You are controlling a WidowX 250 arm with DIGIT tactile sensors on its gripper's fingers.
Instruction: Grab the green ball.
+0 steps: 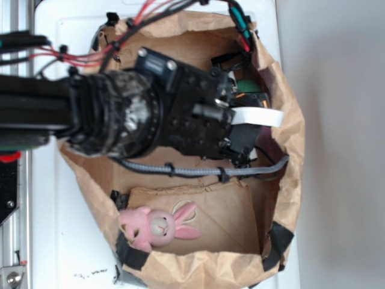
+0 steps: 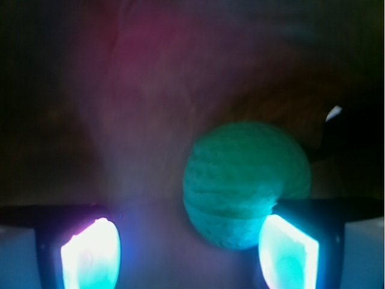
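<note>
The green ball point(image 2: 243, 180) fills the middle right of the wrist view, round with a knitted texture, lying on the dim bag floor. My gripper point(image 2: 189, 256) is open, and its two glowing pads point(image 2: 90, 256) stand wide apart. The ball sits between them, close against the right pad, with a wide gap to the left one. In the exterior view my gripper point(image 1: 252, 102) reaches deep into the far right of the brown paper bag point(image 1: 289, 156), and only a sliver of the green ball point(image 1: 248, 86) shows beyond the black wrist.
A pink plush bunny point(image 1: 156, 226) lies on the bag floor at the front left. A grey braided cable point(image 1: 198, 171) runs across the bag under the arm. Bag walls close in around the gripper on the right.
</note>
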